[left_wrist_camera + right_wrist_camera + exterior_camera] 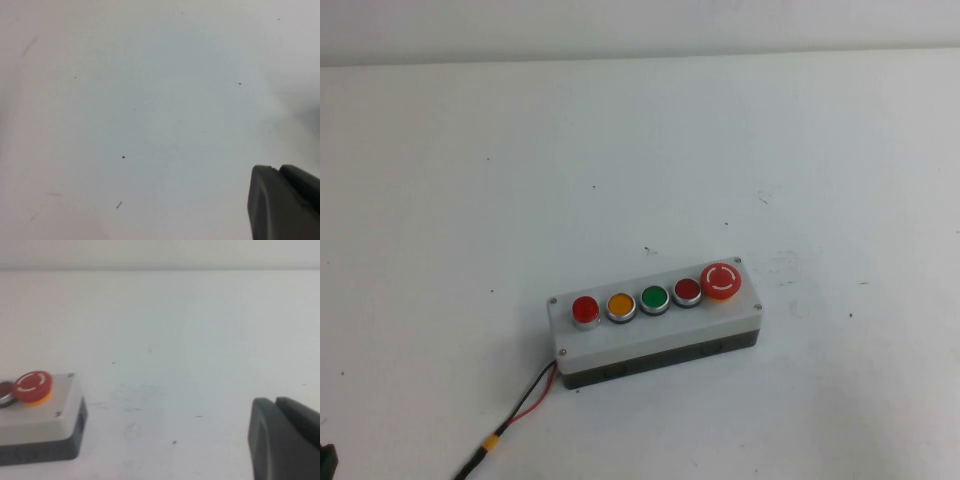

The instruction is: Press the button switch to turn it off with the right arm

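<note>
The button switch [585, 309] is the small bright-red round button with a chrome ring at the left end of the grey box [650, 335], next to the orange button [621, 305]. Nothing touches it. Only the tip of my left gripper shows in the high view. My right gripper [275, 401] shows only in the right wrist view, shut and empty, low over bare table off the box's mushroom-button end [45, 415]; the button switch is out of that view. My left gripper [277, 170] is shut and empty over bare white table.
The row continues with a green button [654, 298], a darker red button [687, 290] and a big red mushroom button [722, 281]. Red and black wires [525, 405] run from the box's left end toward the table's front edge. The table [770, 150] is white.
</note>
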